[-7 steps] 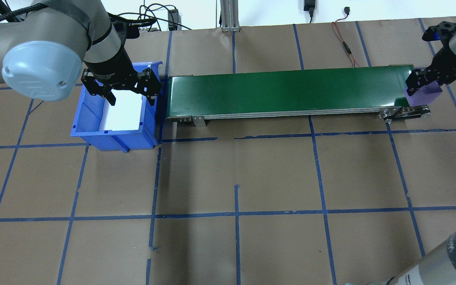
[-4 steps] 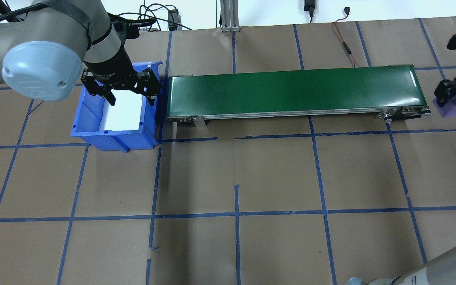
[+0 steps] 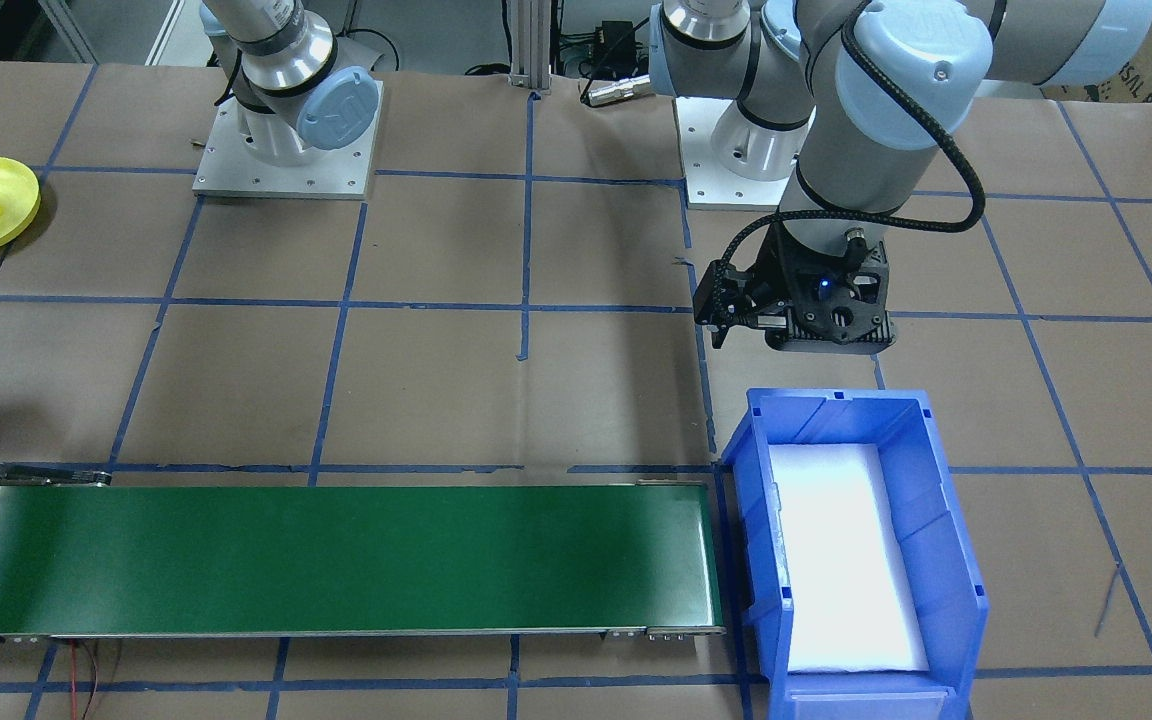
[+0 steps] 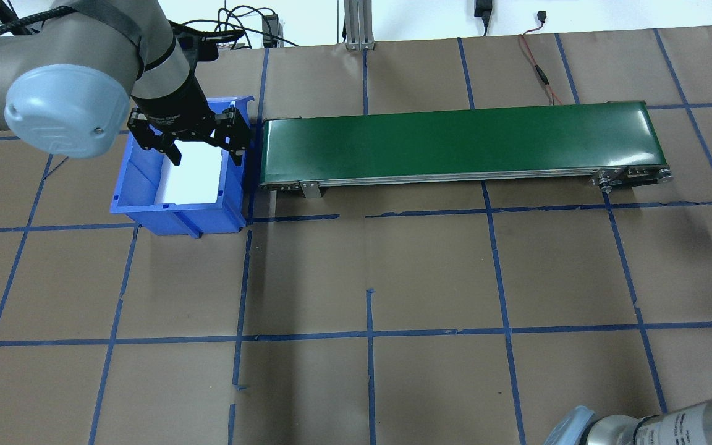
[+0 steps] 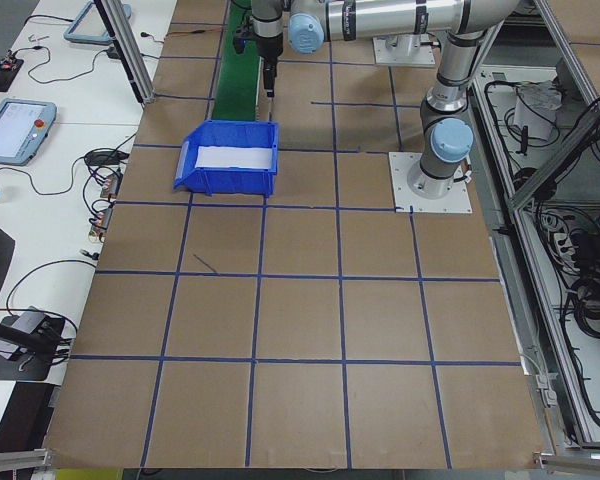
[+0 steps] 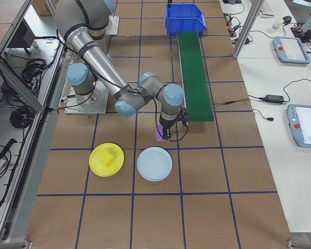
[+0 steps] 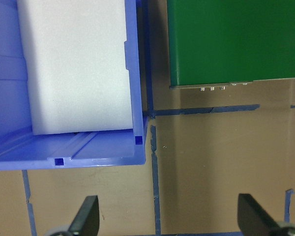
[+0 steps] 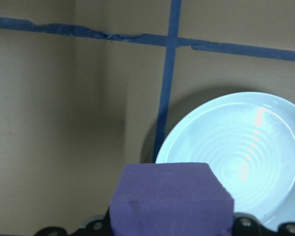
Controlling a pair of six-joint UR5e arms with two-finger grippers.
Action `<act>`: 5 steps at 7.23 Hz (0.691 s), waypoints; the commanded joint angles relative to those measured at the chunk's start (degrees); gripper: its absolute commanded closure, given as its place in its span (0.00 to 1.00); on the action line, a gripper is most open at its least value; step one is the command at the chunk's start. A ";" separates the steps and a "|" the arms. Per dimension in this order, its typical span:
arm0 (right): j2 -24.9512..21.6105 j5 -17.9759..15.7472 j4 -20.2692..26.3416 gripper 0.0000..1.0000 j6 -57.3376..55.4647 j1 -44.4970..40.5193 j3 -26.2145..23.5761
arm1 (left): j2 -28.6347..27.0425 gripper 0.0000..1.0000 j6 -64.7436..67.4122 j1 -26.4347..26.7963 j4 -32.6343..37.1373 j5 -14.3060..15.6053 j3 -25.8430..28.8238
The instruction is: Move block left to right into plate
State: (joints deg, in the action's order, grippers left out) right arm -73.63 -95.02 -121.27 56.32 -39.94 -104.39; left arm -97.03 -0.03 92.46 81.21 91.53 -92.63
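Note:
The purple block (image 8: 171,195) fills the bottom of the right wrist view, and my right gripper (image 8: 172,219) is shut on it. In the exterior right view that gripper (image 6: 165,133) hangs with the block (image 6: 159,137) just past the end of the green belt (image 6: 195,72). The light blue plate (image 8: 241,162) lies empty on the table beyond the block, also visible as the plate (image 6: 154,164). My left gripper (image 4: 204,153) stands open over the blue bin (image 4: 177,213), its fingertips (image 7: 88,216) holding nothing.
A yellow plate (image 6: 106,159) with a yellow block on it lies beside the light blue one. The green conveyor belt (image 4: 455,142) runs from the blue bin, which holds a white foam pad (image 7: 73,64), toward the plates. Blue tape lines grid the brown table.
My right gripper carried the purple block off the belt's right end and out of the overhead view. The left arm has not moved.

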 commanded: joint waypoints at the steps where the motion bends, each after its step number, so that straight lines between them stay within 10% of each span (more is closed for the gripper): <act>1: 3.12 1.15 -4.22 0.74 2.48 2.93 -0.28 | 0.00 0.00 -0.14 0.00 0.00 0.05 0.08; 5: 5.16 1.33 -6.08 0.66 4.41 4.77 -0.37 | 0.00 0.00 -0.14 0.00 -0.09 0.05 -0.01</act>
State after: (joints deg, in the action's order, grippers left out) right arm -68.75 -93.58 -127.20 59.92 -36.25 -104.71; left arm -97.04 -0.17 92.46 81.19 91.59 -92.57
